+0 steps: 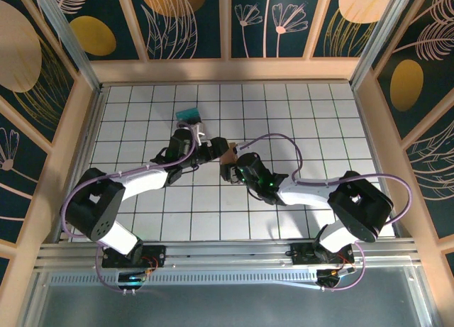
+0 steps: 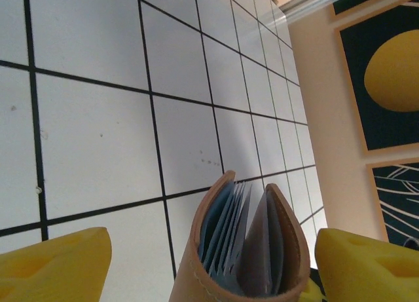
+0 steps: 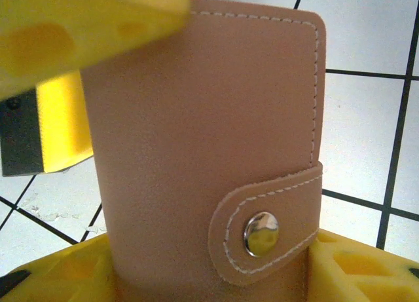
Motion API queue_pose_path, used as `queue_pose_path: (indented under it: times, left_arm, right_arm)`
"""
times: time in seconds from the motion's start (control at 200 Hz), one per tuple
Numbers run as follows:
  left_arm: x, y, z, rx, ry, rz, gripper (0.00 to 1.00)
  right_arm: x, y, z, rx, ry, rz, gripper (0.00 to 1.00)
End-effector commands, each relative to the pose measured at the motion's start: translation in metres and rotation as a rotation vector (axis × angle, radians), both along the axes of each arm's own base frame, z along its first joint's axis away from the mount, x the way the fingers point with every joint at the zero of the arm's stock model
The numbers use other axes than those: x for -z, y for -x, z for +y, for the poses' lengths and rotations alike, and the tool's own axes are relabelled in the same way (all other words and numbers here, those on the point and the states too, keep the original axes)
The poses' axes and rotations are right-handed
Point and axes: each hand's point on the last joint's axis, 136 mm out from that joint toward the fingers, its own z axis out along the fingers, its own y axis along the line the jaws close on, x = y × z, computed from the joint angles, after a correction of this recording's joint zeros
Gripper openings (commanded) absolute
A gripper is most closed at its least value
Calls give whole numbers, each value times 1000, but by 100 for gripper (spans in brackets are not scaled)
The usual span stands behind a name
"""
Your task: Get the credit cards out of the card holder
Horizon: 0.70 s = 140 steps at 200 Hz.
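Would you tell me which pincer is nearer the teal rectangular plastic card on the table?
Left. The left pincer sits just near-right of the teal card; the right pincer is farther, beyond the tan leather card holder.

- Left arm [image 1: 142, 179]: white shell links between black, rounded joint housings.
- Right arm [image 1: 312, 194]: the same white and black, with a small green light [image 1: 266, 178] on the black wrist.
- Cables [image 1: 282, 137]: lilac, one looping along each arm.
- Bases [image 1: 131, 257]: black blocks with thin red-orange wires.
- Left hand [image 1: 213, 151] and right hand [image 1: 231, 168]: black bodies.
- Fingers [image 2: 52, 266]: bright yellow, blocky, with rounded moulded recesses.
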Motion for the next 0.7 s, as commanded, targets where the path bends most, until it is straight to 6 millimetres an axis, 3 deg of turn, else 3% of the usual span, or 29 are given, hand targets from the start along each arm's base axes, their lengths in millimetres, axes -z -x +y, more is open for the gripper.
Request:
queue_pose_path:
  times: [0.0,0.215,0.295,0.395,0.435,0.535,0.696]
  left_arm:
    - [-18,0,-14,55,57,-41,73]
    - [-26,0,-22,89,107,-56,35]
    - [-31,0,-23,96,111,-79,22]
    - [-37,-1,-21,113,64,-127,8]
    - [-41,-2,-20,126,33,-154,5]
    - [-54,-2,-20,183,-42,-253,0]
    - [-80,5,-22,291,-115,-400,0]
  right_arm:
    - [-38,-13,10,5,-83,-88,47]
    - [-50,-13,9,2,-125,-98,49]
    - [-55,-13,6,1,-138,-99,58]
    - [-66,-11,-2,-1,-158,-101,79]
    - [-72,-9,-7,-2,-165,-103,88]
    - [-91,-5,-23,-31,-239,-91,99]
    - [-132,1,-54,-98,-442,-74,99]
